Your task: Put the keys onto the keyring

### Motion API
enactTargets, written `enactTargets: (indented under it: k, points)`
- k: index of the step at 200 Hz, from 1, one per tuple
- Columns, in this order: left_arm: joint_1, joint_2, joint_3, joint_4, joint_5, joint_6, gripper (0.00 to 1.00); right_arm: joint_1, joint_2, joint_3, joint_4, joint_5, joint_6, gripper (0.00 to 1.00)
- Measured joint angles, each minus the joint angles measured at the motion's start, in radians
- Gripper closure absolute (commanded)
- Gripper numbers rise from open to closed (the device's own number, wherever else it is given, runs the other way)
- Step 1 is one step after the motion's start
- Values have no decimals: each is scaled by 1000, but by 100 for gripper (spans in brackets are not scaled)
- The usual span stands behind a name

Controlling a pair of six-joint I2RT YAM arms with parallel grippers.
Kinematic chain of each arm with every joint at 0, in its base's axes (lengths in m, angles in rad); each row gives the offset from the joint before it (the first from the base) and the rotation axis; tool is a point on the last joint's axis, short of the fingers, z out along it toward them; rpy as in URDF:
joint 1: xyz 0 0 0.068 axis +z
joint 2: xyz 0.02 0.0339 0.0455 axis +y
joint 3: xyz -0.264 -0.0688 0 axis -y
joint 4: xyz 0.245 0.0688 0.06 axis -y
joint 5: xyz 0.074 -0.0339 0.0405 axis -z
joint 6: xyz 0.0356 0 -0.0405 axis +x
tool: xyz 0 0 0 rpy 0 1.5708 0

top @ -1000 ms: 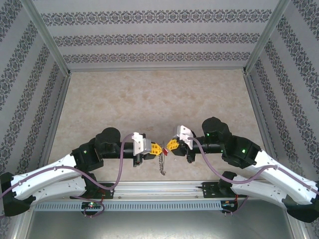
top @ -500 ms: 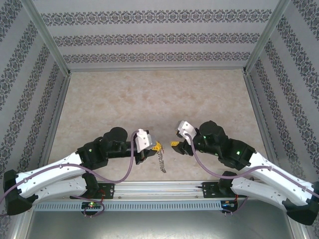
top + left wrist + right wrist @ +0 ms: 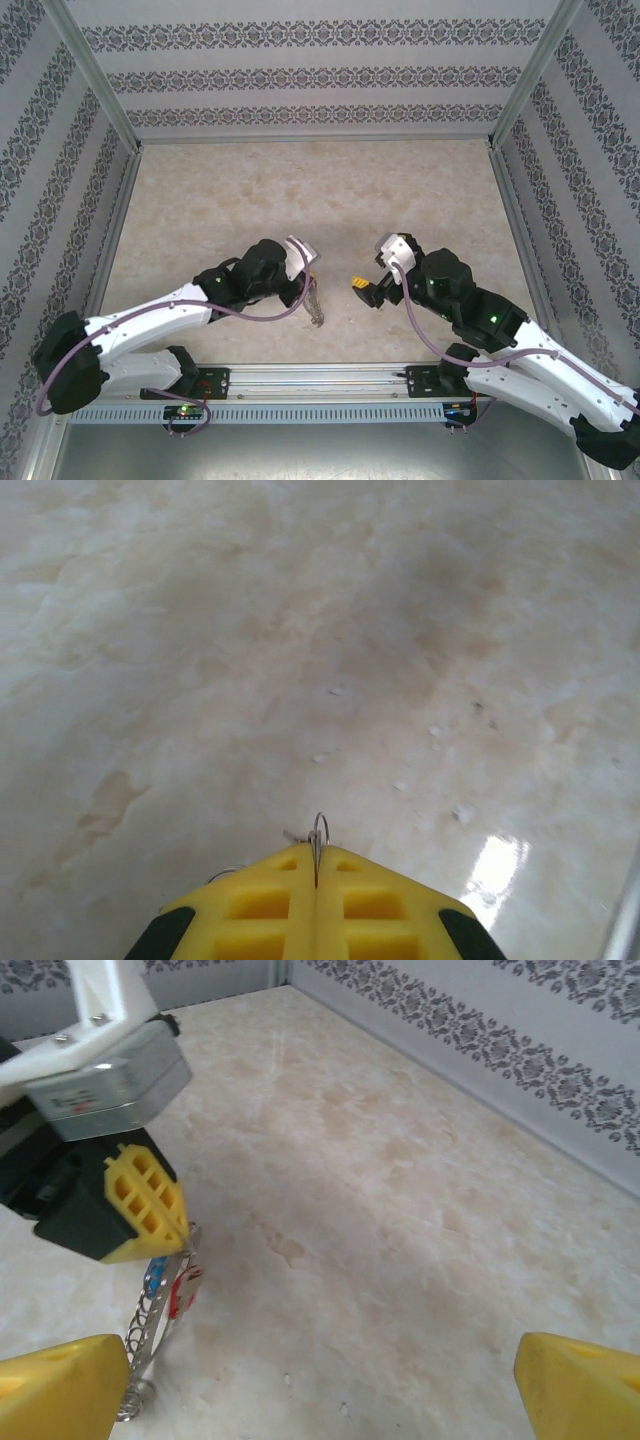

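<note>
the left gripper [image 3: 317,858] is pressed together on the keyring [image 3: 319,826], whose thin wire loop is seen pinched between the yellow fingers. its chain is hung down toward the table [image 3: 250,190], at the near middle, and a small red piece [image 3: 186,1285] is seen on it. the right gripper [image 3: 320,1385] is held just right of the keyring, jaws wide apart, with nothing between them.

A beige marbled table [image 3: 300,190] lies pale and glossy, with a bright glare patch [image 3: 500,865] on it. Grey walls [image 3: 320,80] with dark floral bands enclose it on three sides, framed by aluminium posts [image 3: 92,70].
</note>
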Motion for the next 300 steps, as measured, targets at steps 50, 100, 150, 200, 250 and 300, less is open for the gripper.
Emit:
enactTargets:
  k: [50,100,150,200,250,300]
  points:
    - [117,261,80,66,9,-39,100,-32,0,-17,29,8,7,2]
    - [148,509,162,72,20,-53,100,-72,0,-24,44,10,19,2]
    - [155,537,168,84,42,-84,72,-98,-8,-44,59,9,33,2]
    - [155,311,154,48,18,-87,46,-127,-27,-104,96,10,60,2]
    - [155,-154,-97,151,10,-67,0,-203,-93,-191,157,84,78,2]
    - [178,-398,-235,178,-251,-62,0,-439,-52,-334,336,111,120,2]
